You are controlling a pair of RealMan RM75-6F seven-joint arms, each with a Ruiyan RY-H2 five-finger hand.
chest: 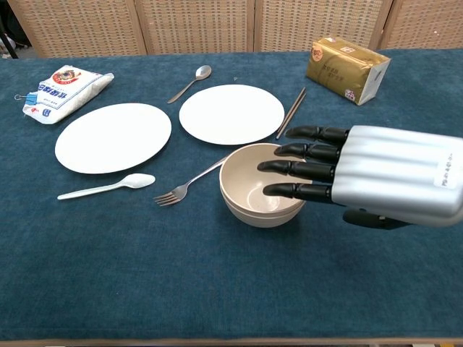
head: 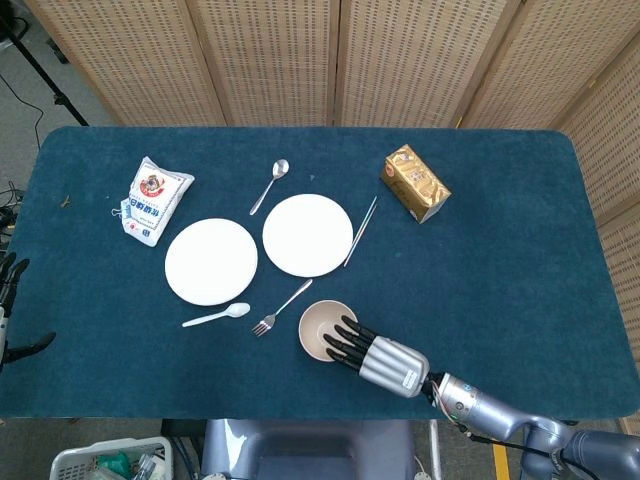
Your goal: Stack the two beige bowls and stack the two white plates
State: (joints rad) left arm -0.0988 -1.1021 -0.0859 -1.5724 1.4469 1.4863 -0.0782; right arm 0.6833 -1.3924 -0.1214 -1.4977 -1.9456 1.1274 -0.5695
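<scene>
— Where were the task's things at that moment?

— The two beige bowls were already nested, one inside the other, near the front edge of the table. My right hand was above them, with the fingers stretched flat over the rim and lying close side by side. It held nothing. My thumb was under the palm, so I could not tell how it lay. The left white plate and the right white plate lay beside each other, not yet stacked.

— And your left hand?

— The left hand was only at the table's far left edge in the head view, holding nothing, I believe.

— What could go wrong?

— If I pulled back too low, my fingertips could catch the rim and tip or drag the stack. Also, the fork lay just beside the bowls, and a plastic spoon lay near the left plate. Sliding a plate carelessly could push them. A flat plate on cloth is hard to lift for such fingers, I judged.
</scene>
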